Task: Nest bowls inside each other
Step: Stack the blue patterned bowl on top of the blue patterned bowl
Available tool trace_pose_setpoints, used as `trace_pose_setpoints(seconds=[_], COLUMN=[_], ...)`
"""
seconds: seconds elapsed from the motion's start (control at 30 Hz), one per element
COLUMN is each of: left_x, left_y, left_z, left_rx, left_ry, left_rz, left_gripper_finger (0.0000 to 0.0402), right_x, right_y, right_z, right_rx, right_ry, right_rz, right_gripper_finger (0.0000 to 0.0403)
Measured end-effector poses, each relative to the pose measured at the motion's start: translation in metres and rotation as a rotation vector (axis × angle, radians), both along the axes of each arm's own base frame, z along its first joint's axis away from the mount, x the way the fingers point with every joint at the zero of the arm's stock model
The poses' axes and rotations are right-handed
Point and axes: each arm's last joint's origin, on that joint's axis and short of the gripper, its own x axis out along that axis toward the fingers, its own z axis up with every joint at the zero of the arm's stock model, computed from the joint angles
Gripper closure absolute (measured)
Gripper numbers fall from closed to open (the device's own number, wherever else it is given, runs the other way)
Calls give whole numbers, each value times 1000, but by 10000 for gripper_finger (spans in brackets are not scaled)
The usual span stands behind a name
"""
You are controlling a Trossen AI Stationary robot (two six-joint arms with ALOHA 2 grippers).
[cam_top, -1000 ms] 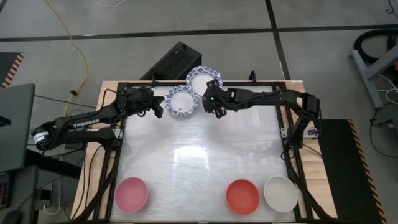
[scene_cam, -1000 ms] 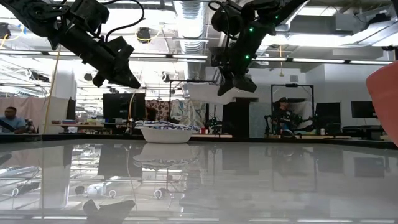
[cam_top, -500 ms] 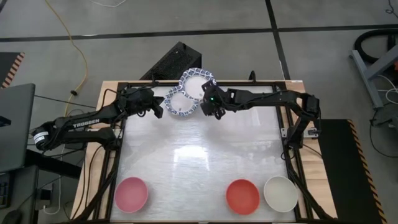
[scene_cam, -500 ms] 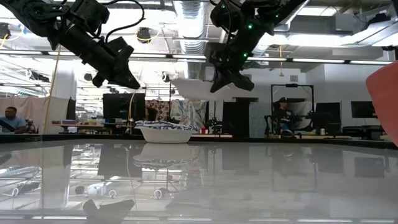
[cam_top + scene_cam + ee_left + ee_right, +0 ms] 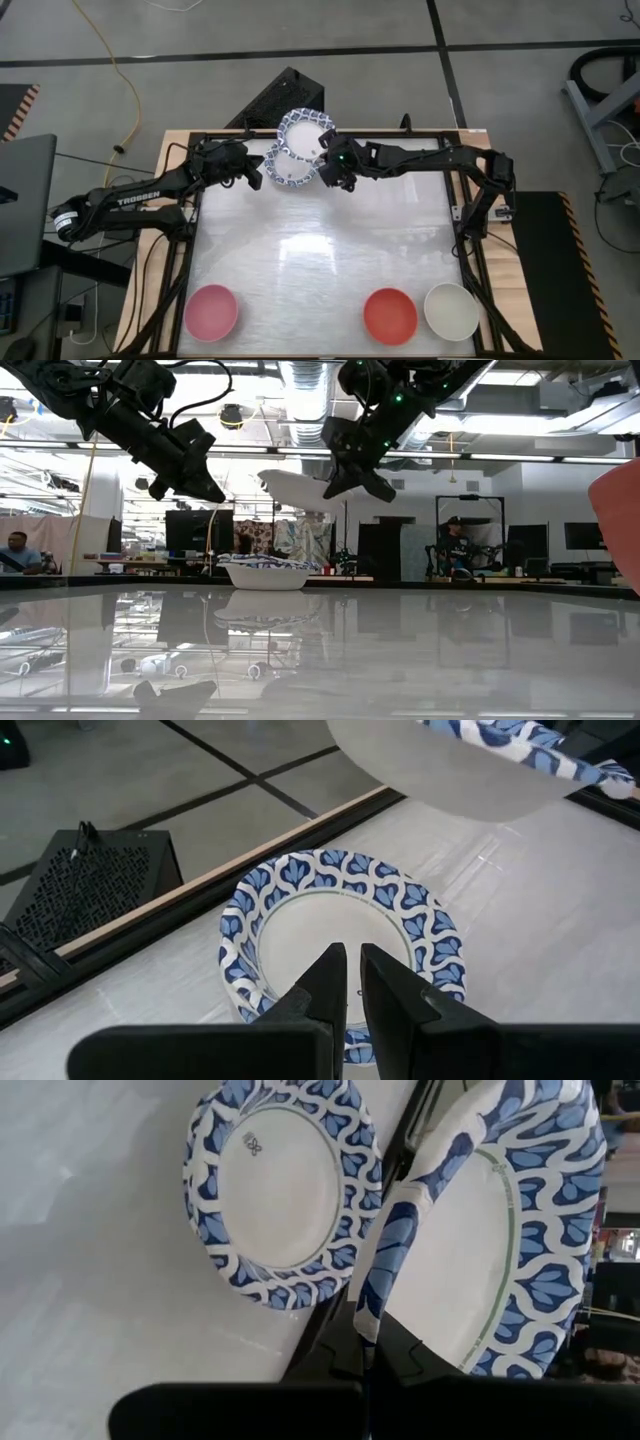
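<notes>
A blue-patterned bowl [image 5: 288, 167] rests on its base on the table near the far edge, also seen in the low view [image 5: 265, 573]. A second blue-patterned bowl [image 5: 303, 130] hangs in the air above its far side, with my right gripper [image 5: 323, 152] shut on it. My left gripper [image 5: 256, 172] hovers just left of the resting bowl, well above the table [image 5: 205, 485]. Its fingers [image 5: 322, 982] are shut on nothing, above that bowl's rim. My right gripper pinches the raised bowl's scalloped rim [image 5: 378, 1305] between its two fingers, one inside the bowl and one beneath it. The fingers come from the table's right, slanting down. The bowl [image 5: 295, 488] is lifted clear and tilted, hanging above the resting bowl.
Along the near edge stand a pink bowl [image 5: 211, 311], a red bowl [image 5: 390, 314] and a plain white bowl [image 5: 451, 310]. A black frame [image 5: 465, 200] borders the table. A black box [image 5: 275, 100] lies beyond the far edge. The table's middle is bare.
My right gripper has carried its bowl toward the table's left, from beside the resting bowl to over its far side, rolling its wrist. The bowl, level before, is now tilted and a little higher. The resting bowl has stayed put.
</notes>
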Motion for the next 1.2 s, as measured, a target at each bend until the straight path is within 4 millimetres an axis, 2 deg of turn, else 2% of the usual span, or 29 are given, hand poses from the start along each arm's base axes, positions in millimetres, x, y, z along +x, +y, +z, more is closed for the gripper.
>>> trace_pose_setpoints(seconds=[0.23, 0.5, 0.6, 0.67, 0.93, 1.07, 1.2], left_x=[-2, -20, -28, -32, -47, -53, -57], left_y=[2, 4, 0, -3, -13, -17, -19], left_z=[2, 18, 23, 25, 33, 34, 35], left_rx=[-23, 27, 49, 63, 97, 114, 125], left_ry=[-36, -114, -115, -105, -109, -97, -91], left_rz=[17, -6, -1, 6, 28, 51, 74], left_gripper_finger=[379, 381, 392, 399, 401, 401, 401], right_x=[2, 6, 17, 23, 60, 68, 69], right_y=[-4, -5, -7, -9, -20, -20, -19], right_z=[4, -1, -6, -15, -27, -26, -25], right_rx=[-12, -6, -2, 6, -1, 18, 35], right_ry=[-49, -56, -87, -50, 32, 30, 18], right_rz=[-9, 3, 14, 8, -32, -45, -56], right_gripper_finger=[392, 392, 392, 392, 392, 392, 392])
